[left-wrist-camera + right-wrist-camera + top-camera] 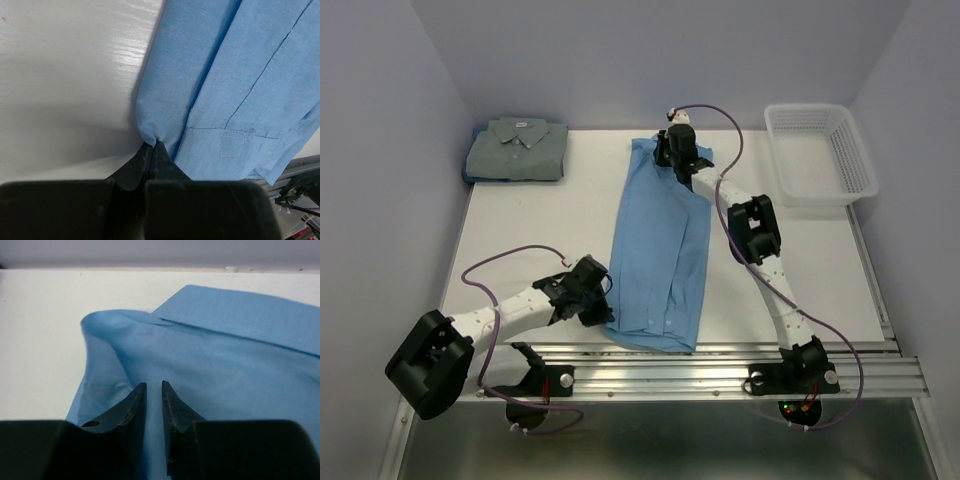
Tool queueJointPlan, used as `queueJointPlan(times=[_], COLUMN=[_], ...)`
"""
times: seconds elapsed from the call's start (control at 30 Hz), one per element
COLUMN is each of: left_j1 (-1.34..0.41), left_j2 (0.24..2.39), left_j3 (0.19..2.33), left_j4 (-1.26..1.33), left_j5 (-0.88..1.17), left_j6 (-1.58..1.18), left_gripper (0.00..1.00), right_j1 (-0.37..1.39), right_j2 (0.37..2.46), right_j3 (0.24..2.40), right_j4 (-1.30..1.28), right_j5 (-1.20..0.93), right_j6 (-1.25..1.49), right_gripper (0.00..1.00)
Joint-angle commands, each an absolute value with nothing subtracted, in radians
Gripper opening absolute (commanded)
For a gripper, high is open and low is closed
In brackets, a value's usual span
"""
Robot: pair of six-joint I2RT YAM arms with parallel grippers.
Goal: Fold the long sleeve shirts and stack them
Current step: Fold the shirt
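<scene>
One green shirt (517,150) overhead only, left gripper (152,144) pinching blue shirt (225,75)

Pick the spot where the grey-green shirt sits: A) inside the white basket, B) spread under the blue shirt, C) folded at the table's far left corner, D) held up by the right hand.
C: the grey-green shirt lies folded at the far left corner of the table, well apart from the blue shirt and the white basket.
</scene>
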State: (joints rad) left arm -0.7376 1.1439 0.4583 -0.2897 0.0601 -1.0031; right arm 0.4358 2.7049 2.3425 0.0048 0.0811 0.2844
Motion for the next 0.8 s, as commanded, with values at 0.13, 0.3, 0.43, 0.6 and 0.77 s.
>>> queueJointPlan(times=[0.13, 0.3, 0.43, 0.6, 0.77], left_j1=[-0.735, -0.733, -0.733, -0.733, -0.732], left_j2=[1.212, 1.212, 1.197, 1.187, 1.177], left_j3=[0.472, 0.476, 0.477, 0.480, 0.483], left_j4=[-0.331, -0.339, -0.336, -0.345, -0.351], left_j5=[0.100, 0.101, 0.100, 0.100, 0.104], left_j6=[-0.965, -0.965, -0.966, -0.960, -0.954], left_gripper=[0.00, 0.00, 0.00, 0.00, 0.00], right_j1=[0.433, 0.433, 0.433, 0.442, 0.451], right_j2=[2.730, 2.678, 2.614, 2.606, 2.651], right_j3=[2.393, 2.372, 2.318, 2.293, 2.325], right_j4=[0.103, 0.103, 0.121, 0.120, 0.098], right_j5=[-0.038, -0.037, -0.063, 0.012, 0.152], right_j6=[0.255, 0.221, 0.213, 0.170, 0.086], right_gripper=[0.50, 0.59, 0.90, 1.00, 1.00])
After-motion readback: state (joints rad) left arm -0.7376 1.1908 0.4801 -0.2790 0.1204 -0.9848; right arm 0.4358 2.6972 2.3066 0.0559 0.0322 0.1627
